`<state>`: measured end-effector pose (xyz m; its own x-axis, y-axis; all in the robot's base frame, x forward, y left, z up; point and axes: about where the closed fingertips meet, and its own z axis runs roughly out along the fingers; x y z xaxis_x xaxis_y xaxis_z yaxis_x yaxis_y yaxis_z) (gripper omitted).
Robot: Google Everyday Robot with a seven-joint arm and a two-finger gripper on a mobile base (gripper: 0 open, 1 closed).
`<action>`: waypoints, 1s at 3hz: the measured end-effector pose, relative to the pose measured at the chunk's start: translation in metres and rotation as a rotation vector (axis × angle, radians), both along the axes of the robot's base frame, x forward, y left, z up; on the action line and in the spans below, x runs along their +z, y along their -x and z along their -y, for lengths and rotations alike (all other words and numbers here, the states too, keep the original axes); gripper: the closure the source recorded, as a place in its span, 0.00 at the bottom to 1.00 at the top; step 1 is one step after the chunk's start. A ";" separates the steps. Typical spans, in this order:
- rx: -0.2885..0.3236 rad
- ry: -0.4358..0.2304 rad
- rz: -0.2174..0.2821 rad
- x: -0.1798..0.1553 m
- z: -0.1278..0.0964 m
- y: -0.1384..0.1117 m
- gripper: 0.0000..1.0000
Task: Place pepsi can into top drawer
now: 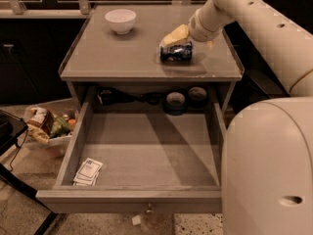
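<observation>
Gripper (175, 35) is sitting right over the pepsi can (176, 53), which is lying, seemingly on its side, right-of-centre on the counter (112, 58), jaws fully open; I'm suggesting centring across the can body, clamping firmly, then lifting clear toward the open top drawer (146, 151).

Grey table (98, 58) bears white bowl (120, 20) and pepsi can (176, 52) — claw (173, 37) at its top

You have one view: it looks steeply down from in front of and above the open top drawer (146, 153), close in. The gripper (175, 37) sits beyond the drawer's back, right of its middle.
</observation>
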<state>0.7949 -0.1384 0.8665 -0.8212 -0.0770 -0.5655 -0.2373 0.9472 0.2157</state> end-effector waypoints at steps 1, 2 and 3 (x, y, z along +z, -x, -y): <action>-0.008 -0.041 -0.031 0.000 -0.013 -0.009 0.00; 0.019 -0.072 -0.063 0.001 -0.032 -0.015 0.00; 0.046 -0.089 -0.100 -0.002 -0.047 -0.017 0.00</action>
<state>0.8122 -0.0909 0.8644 -0.8707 -0.0693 -0.4869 -0.2532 0.9119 0.3230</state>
